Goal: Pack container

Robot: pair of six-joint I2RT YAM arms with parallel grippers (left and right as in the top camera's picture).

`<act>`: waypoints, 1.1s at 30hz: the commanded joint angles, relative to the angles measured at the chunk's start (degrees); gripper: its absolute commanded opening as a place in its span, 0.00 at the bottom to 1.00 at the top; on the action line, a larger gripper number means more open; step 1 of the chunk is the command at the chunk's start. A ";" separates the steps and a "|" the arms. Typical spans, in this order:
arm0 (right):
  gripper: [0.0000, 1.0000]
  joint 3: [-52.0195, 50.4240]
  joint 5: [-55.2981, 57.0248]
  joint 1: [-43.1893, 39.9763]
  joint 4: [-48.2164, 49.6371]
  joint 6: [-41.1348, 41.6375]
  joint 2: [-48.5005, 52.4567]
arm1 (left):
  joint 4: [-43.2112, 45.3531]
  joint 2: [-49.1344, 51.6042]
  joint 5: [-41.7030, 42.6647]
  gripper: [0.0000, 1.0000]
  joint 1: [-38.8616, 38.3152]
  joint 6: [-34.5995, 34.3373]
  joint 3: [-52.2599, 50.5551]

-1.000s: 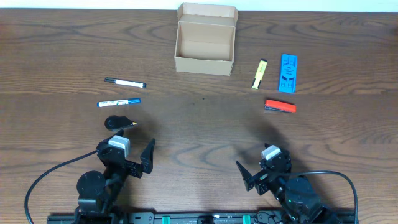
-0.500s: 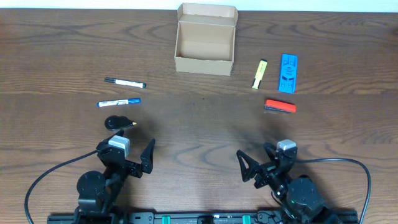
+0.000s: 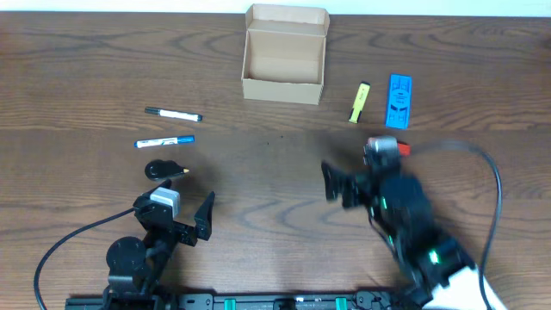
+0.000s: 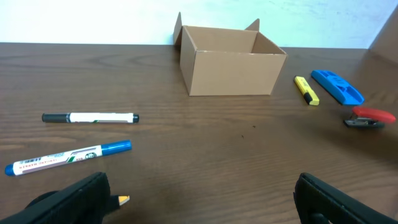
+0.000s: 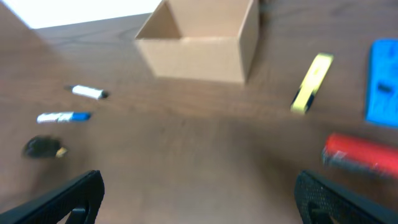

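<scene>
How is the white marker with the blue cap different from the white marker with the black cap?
The white marker with the blue cap has printed writing along its barrel; the white marker with the black cap looks nearly plain. The blue-capped one lies nearer the robot's side, the black-capped one farther away. They slant slightly opposite ways. Both lie flat on the brown wooden table.

The counter (image 3: 275,176) is dark brown with a streaky wood grain, and the container (image 3: 283,89) is plain tan cardboard with no print. The highlighter (image 3: 359,102) is yellow, the blue piece (image 3: 399,101) a bright, even blue, the red piece (image 4: 371,116) red over dark grey. Both markers have white barrels, the black-capped marker (image 3: 173,114) and the blue-capped marker (image 3: 164,141), while the small lump (image 3: 162,170) is black with a yellow tip and the left hand (image 4: 202,183) and right hand (image 5: 199,180) are black.
</scene>
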 commanded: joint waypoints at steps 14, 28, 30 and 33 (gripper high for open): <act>0.98 49.42 -2.80 -8.96 -7.56 -5.84 51.28 | -0.37 -0.37 0.17 0.95 0.35 0.85 -1.40; 0.94 77.53 -3.39 -13.29 -23.06 3.89 78.77 | -0.37 -0.37 0.17 0.95 0.35 0.85 -1.40; 0.92 77.53 -3.39 -13.38 -23.06 4.00 80.76 | -0.37 -0.37 0.17 0.95 0.35 0.85 -1.40; 0.83 77.53 -3.41 -13.35 -23.37 3.98 82.82 | -0.37 -0.37 0.17 0.95 0.35 0.85 -1.40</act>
